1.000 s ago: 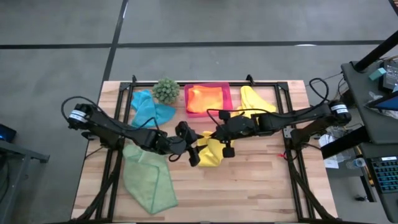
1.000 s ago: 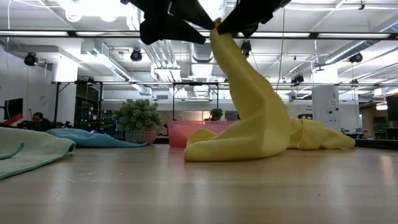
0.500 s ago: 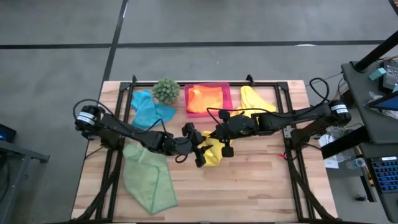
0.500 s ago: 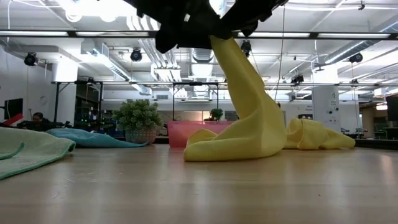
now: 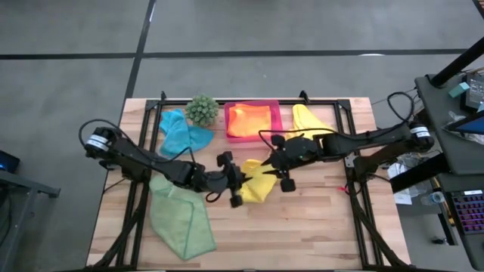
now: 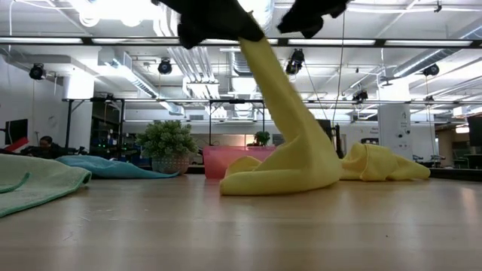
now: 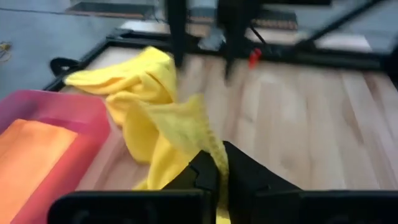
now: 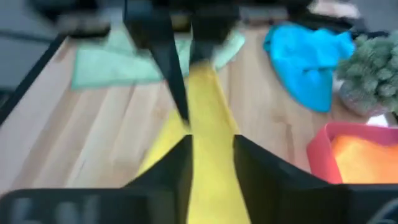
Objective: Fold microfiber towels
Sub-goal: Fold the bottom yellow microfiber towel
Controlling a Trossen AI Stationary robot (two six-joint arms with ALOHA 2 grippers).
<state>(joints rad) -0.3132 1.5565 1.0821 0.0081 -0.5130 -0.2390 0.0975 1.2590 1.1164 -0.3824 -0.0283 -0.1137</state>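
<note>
A yellow microfiber towel point(image 5: 259, 185) at mid-table is drawn up into a peak, its lower part heaped on the wood point(image 6: 279, 177). My left gripper point(image 5: 240, 183) is shut on that peak. My right gripper point(image 5: 272, 169) is open just right of the peak; the towel shows between and beyond its fingers in the right wrist view point(image 8: 208, 124). In the low view the right gripper point(image 6: 309, 15) is clear of the cloth. A second yellow towel point(image 5: 306, 119), a teal one point(image 5: 181, 133) and a light green one point(image 5: 178, 215) lie crumpled on the table. An orange one point(image 5: 252, 119) lies in the pink tray. My left gripper pinches the yellow towel's raised top point(image 7: 210, 149) between its two fingers, coming from the table's left and slanting a little downward. One layer or several, I cannot tell. The cloth hangs from the fingers as a slanting band point(image 6: 286, 113), its lower end bunched on the table.
The pink tray point(image 5: 276, 121) and a small spiky green plant point(image 5: 201, 109) stand along the far edge. Black frame rails point(image 5: 349, 151) run down both sides of the table. The near half of the wooden top point(image 5: 295, 234) is bare right of the green towel.
My left gripper has shut on the towel's raised top. My right gripper has opened, let go of it and drawn back toward the table's right. The peak has shifted slightly left with the left gripper, while the heap on the table has stayed put.
</note>
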